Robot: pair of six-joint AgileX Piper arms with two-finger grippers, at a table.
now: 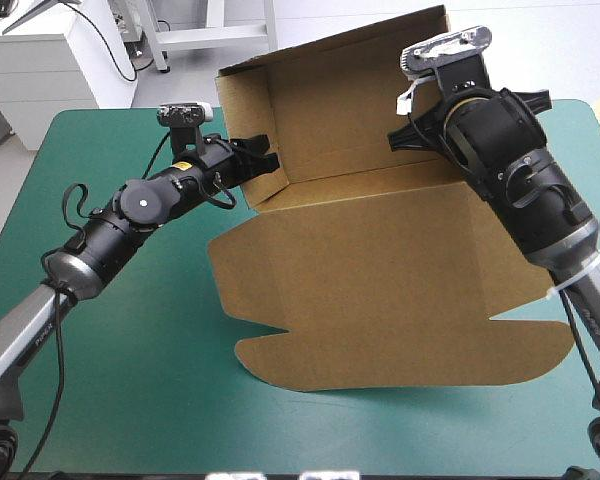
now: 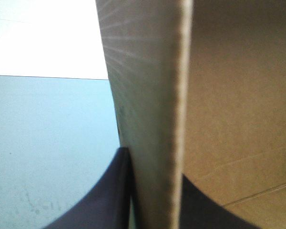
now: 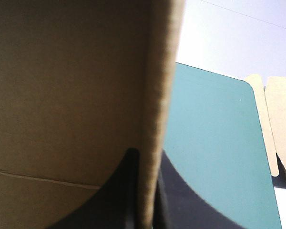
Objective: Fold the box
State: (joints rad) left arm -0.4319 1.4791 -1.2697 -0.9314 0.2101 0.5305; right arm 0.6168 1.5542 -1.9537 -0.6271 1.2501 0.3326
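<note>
The left gripper (image 1: 264, 160) is pinching the raised left flap of the box (image 1: 380, 280). In the left wrist view its black fingers (image 2: 109, 195) are standing all but pressed together, with the edge of the brown board running straight up between them, one finger on the flap's outer face and the other on its inner face. The right gripper (image 1: 412, 128) is doing the same on the opposite side: in the right wrist view its fingers (image 3: 181, 200) are clamping the board's right edge, which is rising from between their tips, with the wide brown inner face of the box (image 3: 62, 86) beside the inner finger. Between the two pairs of fingers the far panel is being held up above the table, its side flaps bent toward the robot. The rest of the sheet is hanging at a slope below and nearer than the fingers, its cut, rounded flaps reaching toward the near edge. The teal-green cover (image 1: 130, 350) is showing bare beside each outer finger – pale floor is lying beyond it. A strip of more board (image 3: 279, 119) is lying past the table's edge on the right gripper's outer side. A small yellow sticker (image 1: 183, 165) is sitting on the left wrist – its print is too small to read
</note>
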